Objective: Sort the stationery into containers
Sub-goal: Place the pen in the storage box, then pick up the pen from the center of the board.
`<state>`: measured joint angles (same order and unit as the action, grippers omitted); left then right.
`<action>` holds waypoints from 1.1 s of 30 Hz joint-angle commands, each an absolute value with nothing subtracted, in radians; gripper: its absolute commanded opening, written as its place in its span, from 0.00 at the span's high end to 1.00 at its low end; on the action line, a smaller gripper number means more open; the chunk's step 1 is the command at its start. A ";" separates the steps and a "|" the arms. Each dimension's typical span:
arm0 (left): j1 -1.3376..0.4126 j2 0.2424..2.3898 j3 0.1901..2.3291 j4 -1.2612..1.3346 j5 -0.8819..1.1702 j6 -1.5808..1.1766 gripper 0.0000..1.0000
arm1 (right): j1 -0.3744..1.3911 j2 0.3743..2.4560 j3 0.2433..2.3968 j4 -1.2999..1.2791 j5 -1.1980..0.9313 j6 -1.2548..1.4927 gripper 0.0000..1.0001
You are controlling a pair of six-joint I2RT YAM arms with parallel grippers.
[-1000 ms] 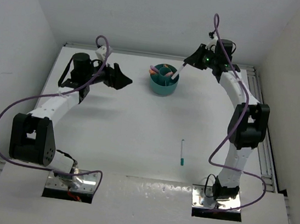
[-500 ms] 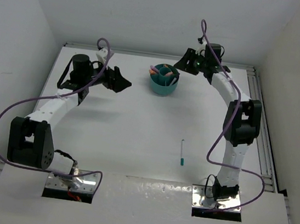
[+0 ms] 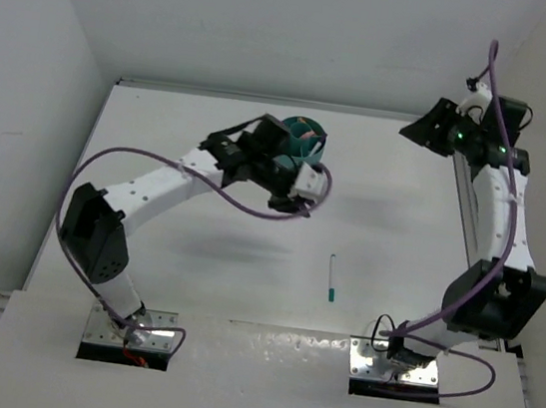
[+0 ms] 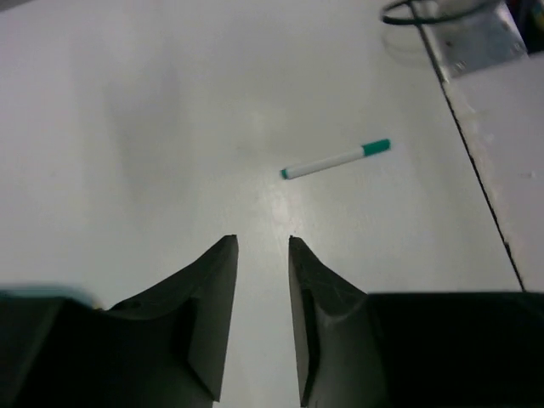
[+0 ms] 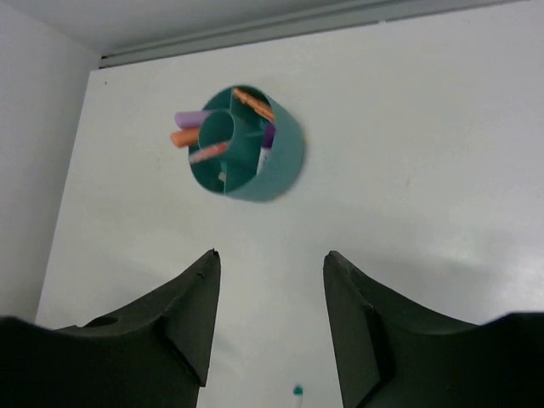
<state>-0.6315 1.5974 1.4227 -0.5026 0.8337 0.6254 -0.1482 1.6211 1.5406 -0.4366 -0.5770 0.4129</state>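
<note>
The round teal cup (image 3: 305,140) stands at the back of the table, partly hidden behind my left arm. In the right wrist view the cup (image 5: 285,157) holds a lilac cylinder (image 5: 191,117), an orange cylinder (image 5: 182,137), an orange pen (image 5: 253,104) and a white pen with a purple end (image 5: 266,146). One white pen with a teal cap (image 3: 332,278) lies alone on the table; it shows ahead of my left gripper (image 4: 259,240) as a pen (image 4: 336,159). The left jaws stand a narrow gap apart with nothing between them. My right gripper (image 5: 269,253) hangs high at the back right (image 3: 419,131), open and empty.
A metal rail (image 3: 466,194) runs along the table's right edge. Two metal base plates (image 3: 398,366) sit at the near edge, one showing in the left wrist view as a plate (image 4: 472,38) with a cable. White walls close the back and sides.
My left arm swung from the back left to the middle in front of the cup, and its jaws narrowed. My right arm left the cup, rising to the back right with jaws opened.
</note>
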 commanded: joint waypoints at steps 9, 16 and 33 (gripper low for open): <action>-1.055 1.908 1.627 -0.942 0.560 1.463 0.73 | -0.308 1.310 1.122 -0.897 -0.744 0.112 0.51; -1.118 2.103 1.767 -0.977 0.459 1.529 0.73 | -0.399 1.273 1.098 -0.943 -0.795 0.109 0.52; -1.115 2.218 1.807 -0.908 0.407 1.591 0.58 | -0.475 1.284 1.088 -1.023 -0.815 0.020 0.52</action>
<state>-1.1133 2.1990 1.7695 -0.9161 0.4061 1.5528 -0.4599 1.2892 1.0805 -1.0050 -0.7773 0.0616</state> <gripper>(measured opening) 0.417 0.479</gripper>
